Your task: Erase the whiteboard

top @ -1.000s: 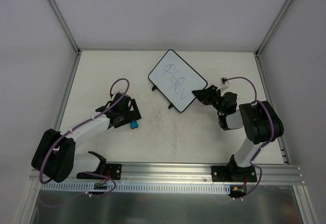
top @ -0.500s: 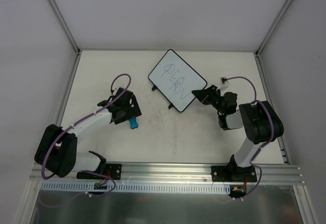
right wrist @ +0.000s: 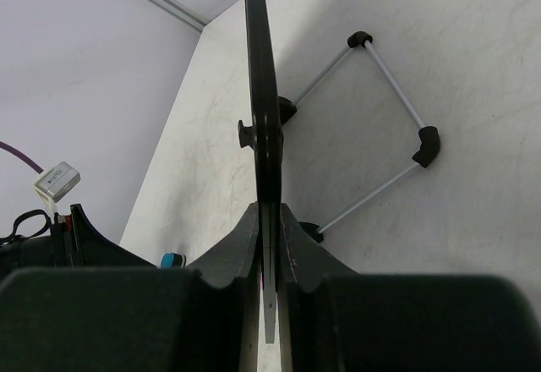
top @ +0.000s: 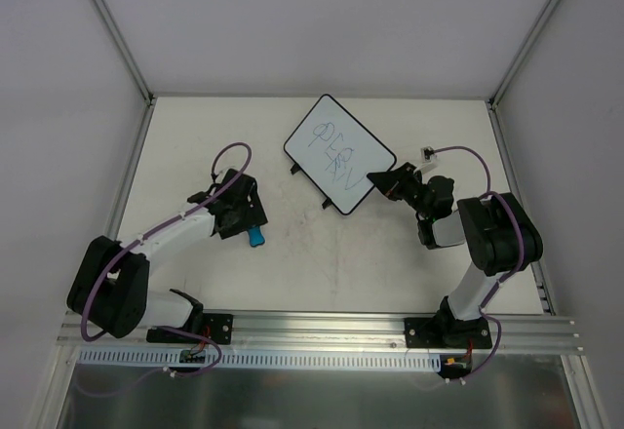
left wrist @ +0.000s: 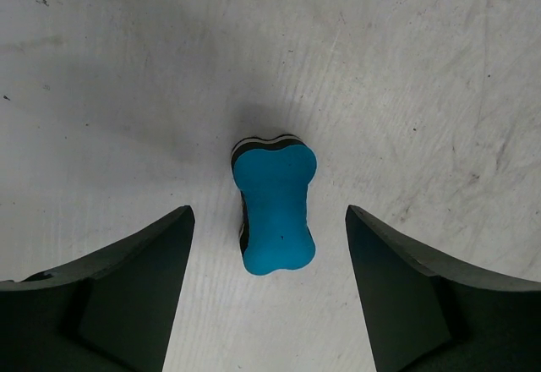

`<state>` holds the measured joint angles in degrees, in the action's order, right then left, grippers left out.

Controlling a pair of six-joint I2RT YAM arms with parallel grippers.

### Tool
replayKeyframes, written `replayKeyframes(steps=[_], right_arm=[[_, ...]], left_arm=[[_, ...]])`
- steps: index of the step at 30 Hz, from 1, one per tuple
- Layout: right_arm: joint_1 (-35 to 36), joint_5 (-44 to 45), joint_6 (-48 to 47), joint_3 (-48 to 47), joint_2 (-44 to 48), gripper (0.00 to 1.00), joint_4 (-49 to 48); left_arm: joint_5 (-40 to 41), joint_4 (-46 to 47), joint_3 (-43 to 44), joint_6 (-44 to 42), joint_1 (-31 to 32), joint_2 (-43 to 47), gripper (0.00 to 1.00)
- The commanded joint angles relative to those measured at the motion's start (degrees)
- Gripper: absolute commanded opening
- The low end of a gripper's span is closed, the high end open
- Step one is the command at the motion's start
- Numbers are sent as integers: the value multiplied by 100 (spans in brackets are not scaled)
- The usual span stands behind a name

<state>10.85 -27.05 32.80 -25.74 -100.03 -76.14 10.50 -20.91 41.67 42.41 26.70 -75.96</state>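
Observation:
The whiteboard (top: 338,153), white with a black rim and blue-grey scribbles, lies tilted at the table's back middle. My right gripper (top: 378,177) is shut on its near right edge; in the right wrist view the board (right wrist: 261,93) shows edge-on between the fingers (right wrist: 230,249). The blue bone-shaped eraser (top: 256,238) lies on the table at the left. In the left wrist view the eraser (left wrist: 274,207) sits between and just ahead of my open left gripper (left wrist: 270,258), touching neither finger. My left gripper (top: 250,222) hovers over it.
A wire stand with black corners (right wrist: 385,127) shows behind the board in the right wrist view. A small white connector block (top: 428,155) on a purple cable lies near the right arm. Grey walls and metal rails (top: 132,171) border the table.
My left gripper has moved back and to the right, so the eraser now shows more fully at its tips. The right gripper and the whiteboard have stayed in place.

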Motion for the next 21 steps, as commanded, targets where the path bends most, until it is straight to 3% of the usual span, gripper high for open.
replayKeyframes(steps=[1,21], right_arm=[[-4,182,-195,-125,-87,3,-1105],[13,174,-186,-116,-96,2,-1122]], left_arm=[[-101,-133,140,21,81,-129,73],[-39,-142,386,57,187,-691,64]])
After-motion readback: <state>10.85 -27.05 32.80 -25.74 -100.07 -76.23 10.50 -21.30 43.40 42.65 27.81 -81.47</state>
